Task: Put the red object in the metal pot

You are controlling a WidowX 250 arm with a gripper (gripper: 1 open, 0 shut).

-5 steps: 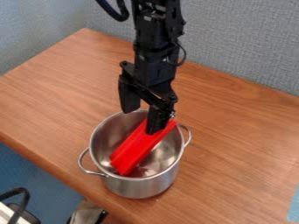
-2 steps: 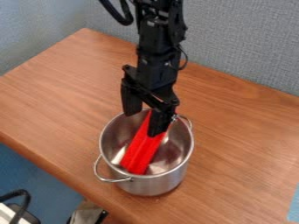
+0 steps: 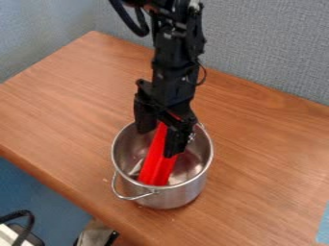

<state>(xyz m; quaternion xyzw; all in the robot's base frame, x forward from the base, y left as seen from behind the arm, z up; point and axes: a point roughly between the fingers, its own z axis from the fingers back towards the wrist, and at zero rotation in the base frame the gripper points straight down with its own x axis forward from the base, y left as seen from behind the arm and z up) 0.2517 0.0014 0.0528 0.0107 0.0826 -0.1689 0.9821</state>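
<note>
Red object inside metal pot, leaning: lower end on pot floor, upper end up toward far rim. Gripper pointing straight down over pot mouth, fingers spread wide, straddling bar's upper end; contact with bar unclear. Pot near front edge of wooden table, 1 loop handle visible on its near-left side.
</note>
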